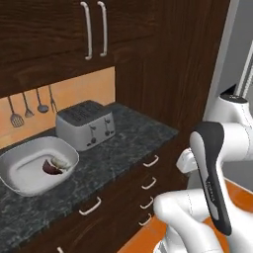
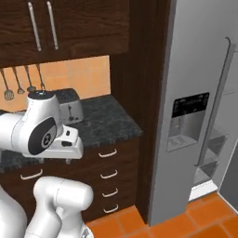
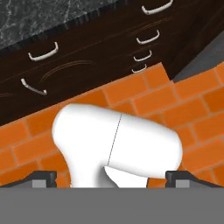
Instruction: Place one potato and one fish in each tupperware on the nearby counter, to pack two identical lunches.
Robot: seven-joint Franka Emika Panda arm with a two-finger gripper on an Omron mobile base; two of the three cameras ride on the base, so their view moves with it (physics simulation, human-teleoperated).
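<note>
One tupperware [image 1: 20, 180], a shallow light-grey tray with rounded corners, sits on the dark marbled counter [image 1: 128, 141] at the left of the left base view. A small pale piece [image 1: 61, 161] and a dark reddish piece [image 1: 49, 168] lie inside it; I cannot tell whether either is the potato or the fish. In the hand view my gripper [image 3: 112, 179] points down at the orange floor, far below the counter top [image 3: 43, 13]. Its two dark fingertips [image 3: 41, 178] stand wide apart, open, with nothing held between them.
A silver toaster [image 1: 85, 123] stands on the counter to the right of the tray, also seen as the toaster [image 2: 69, 108] in the right base view. Drawers with curved handles [image 3: 43, 51] lie under the counter. A grey fridge [image 2: 200, 107] rises on the right. Utensils [image 1: 29, 106] hang on the back wall.
</note>
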